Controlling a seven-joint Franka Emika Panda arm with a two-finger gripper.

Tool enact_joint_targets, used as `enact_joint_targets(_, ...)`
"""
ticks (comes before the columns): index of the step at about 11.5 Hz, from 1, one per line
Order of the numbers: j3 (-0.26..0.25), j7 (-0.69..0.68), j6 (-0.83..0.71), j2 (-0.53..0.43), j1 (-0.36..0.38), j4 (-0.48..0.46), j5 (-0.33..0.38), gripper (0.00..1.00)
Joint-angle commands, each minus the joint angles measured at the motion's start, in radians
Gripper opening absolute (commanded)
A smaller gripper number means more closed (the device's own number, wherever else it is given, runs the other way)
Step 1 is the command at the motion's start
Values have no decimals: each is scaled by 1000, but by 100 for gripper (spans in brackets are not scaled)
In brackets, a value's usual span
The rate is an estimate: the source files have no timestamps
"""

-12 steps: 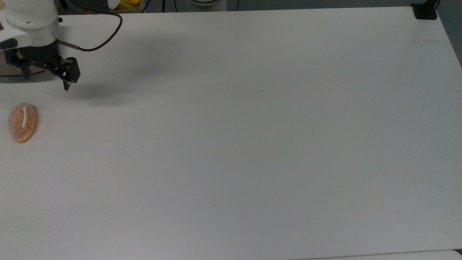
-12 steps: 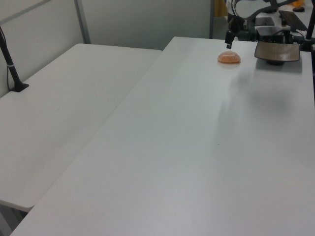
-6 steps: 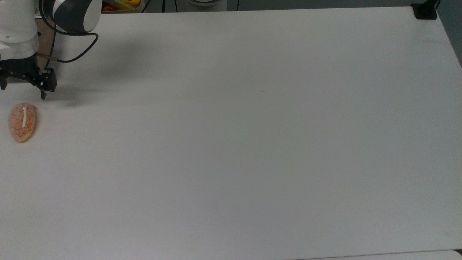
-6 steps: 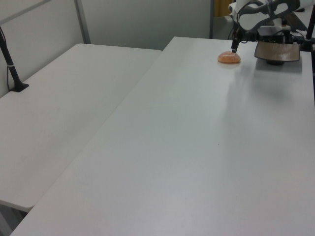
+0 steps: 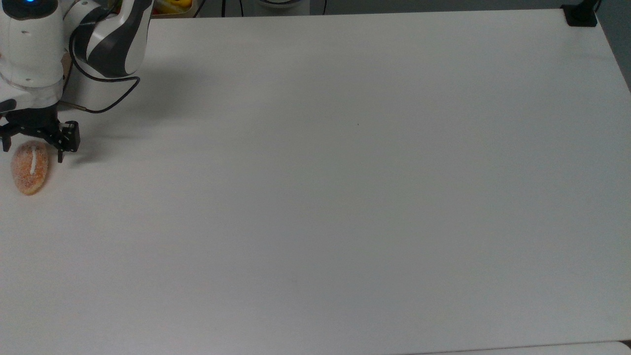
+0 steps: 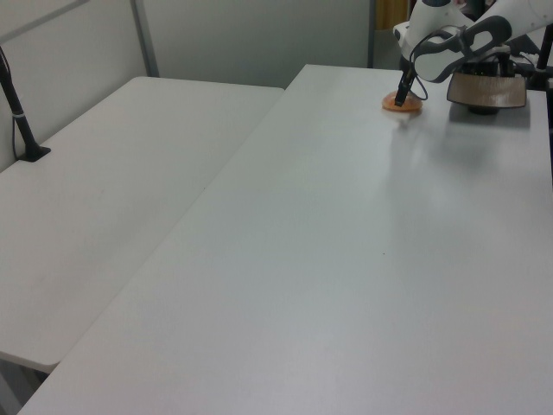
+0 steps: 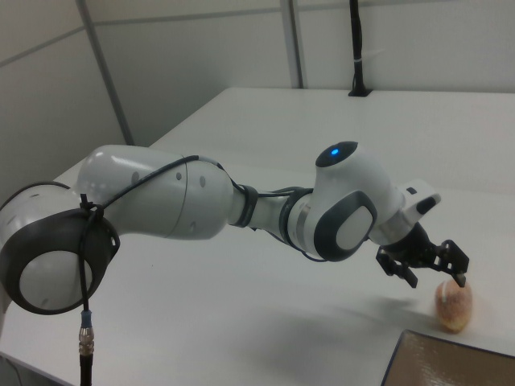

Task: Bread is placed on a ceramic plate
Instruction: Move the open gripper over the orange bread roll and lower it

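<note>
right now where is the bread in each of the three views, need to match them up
Top view: the bread lies at the far left edge, mid-height, on the white table.
Left view: near the top right, just left of the ceramic plate.
Right view: at the lower right, above the plate's corner.
Shared landmark: the gripper, open, sits right over the bread in all three views.
</note>
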Motion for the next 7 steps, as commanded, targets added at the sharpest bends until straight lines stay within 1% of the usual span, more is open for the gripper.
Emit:
enact_joint_targets(1,-6,-25,29,32,-9,21,-17,100)
enact_joint_targets(7,-6,-38,32,52,-17,23,-17,100)
